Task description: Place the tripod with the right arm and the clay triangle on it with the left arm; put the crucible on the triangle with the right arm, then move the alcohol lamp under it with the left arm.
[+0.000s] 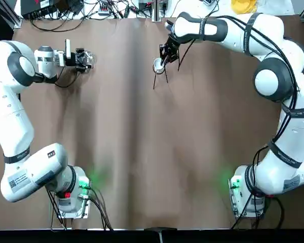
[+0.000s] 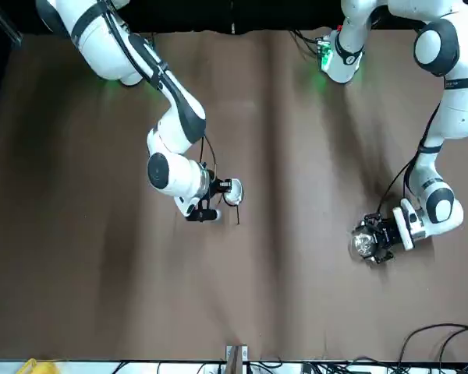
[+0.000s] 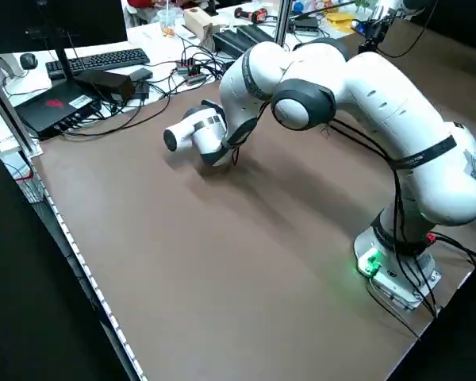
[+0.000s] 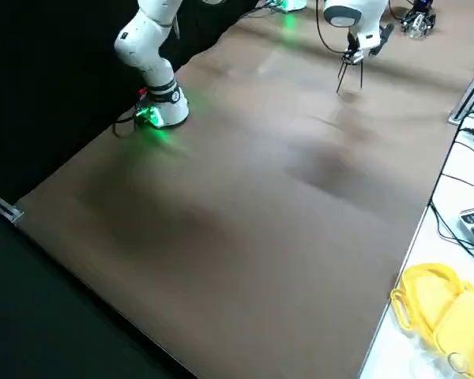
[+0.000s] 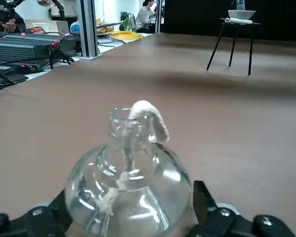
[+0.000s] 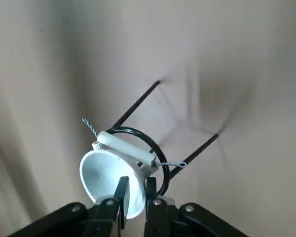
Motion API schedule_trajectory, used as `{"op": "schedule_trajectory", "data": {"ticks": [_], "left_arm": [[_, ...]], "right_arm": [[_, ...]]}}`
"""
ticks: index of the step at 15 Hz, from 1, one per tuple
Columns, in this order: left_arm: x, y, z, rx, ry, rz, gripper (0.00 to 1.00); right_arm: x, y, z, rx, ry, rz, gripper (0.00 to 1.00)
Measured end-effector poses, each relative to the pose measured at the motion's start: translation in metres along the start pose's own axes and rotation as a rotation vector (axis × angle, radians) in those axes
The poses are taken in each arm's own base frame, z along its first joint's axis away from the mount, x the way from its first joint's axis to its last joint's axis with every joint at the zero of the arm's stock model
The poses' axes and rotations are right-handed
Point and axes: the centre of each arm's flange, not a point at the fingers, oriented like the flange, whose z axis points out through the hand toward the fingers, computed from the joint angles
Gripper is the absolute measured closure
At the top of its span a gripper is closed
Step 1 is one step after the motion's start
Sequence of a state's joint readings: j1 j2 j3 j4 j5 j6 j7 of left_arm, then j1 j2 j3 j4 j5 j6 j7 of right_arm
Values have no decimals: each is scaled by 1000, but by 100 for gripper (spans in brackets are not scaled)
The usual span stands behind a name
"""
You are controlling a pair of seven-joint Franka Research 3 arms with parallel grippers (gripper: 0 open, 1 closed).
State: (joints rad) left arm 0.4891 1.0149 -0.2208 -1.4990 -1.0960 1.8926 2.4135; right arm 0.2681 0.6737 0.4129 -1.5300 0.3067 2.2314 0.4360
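On the brown table [image 1: 142, 152], right gripper [image 6: 134, 190] has let go of crucible [image 6: 108, 175], which partly hides the triangle; left gripper [image 5: 128, 217] stands open around lamp [image 5: 128, 192].

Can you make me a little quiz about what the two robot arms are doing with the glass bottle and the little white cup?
1. True or false: the crucible sits over the tripod, and the right gripper is open at its rim.
2. Which gripper has the alcohol lamp between its fingers?
A. left gripper
B. right gripper
C. neither
3. Fill in: the white piece lying on the tripod's ring, under the cup, is the clay ______.

Key: 1 true; 2 A; 3 triangle.
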Motion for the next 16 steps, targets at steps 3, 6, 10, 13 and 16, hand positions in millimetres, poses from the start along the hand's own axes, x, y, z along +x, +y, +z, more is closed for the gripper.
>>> {"op": "schedule_trajectory", "data": {"ticks": [3,6,10,13,16], "left_arm": [[1,-1,11,6,15,-5,3],[3,-3,11,10,14,1,19],[7,-5,16,5,14,14,19],[22,-9,37,-24,18,43,19],[46,-6,74,-94,43,79,19]], "right_arm": [[2,3,-1,-2,4,5,77],[4,4,-3,-2,9,7,74],[11,8,-12,3,24,15,72],[16,12,-21,5,40,23,70],[20,18,-31,-9,55,25,70]]}}
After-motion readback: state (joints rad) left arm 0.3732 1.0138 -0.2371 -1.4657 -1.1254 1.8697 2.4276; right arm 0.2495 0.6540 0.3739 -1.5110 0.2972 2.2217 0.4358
